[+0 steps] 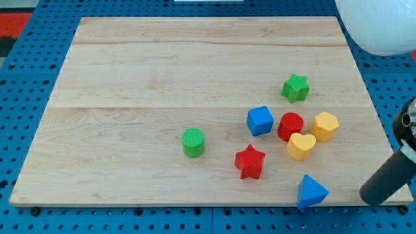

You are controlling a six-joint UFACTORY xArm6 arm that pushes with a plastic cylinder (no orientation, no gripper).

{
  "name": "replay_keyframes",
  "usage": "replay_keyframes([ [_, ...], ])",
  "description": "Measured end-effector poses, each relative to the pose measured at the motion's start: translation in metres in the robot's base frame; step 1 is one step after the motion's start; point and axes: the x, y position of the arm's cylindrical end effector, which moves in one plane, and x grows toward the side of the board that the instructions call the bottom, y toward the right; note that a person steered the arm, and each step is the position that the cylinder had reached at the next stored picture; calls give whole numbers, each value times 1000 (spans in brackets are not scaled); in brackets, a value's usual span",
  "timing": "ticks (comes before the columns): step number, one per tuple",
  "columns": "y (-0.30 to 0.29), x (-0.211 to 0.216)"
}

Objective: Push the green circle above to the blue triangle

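Note:
The green circle (pixel 193 142) stands on the wooden board (pixel 130 71) left of the middle, a little below the view's centre. The blue triangle (pixel 311 192) lies at the board's bottom edge toward the view's right, well right of and below the green circle. My tip (pixel 373 199) is at the view's bottom right, just inside the board's bottom right corner, right of the blue triangle and apart from it. It touches no block.
A blue cube (pixel 260 120), red circle (pixel 290 125), yellow heart (pixel 301 146), yellow hexagon (pixel 325 125) and red star (pixel 250 162) cluster between the two task blocks. A green star (pixel 296 87) sits above them.

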Motion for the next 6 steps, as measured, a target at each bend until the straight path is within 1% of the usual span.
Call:
replay_keyframes([
  [1, -51, 0],
  [2, -152, 0],
  [3, -218, -30],
  [4, -241, -94],
  [5, -243, -128],
  [6, -222, -155],
])
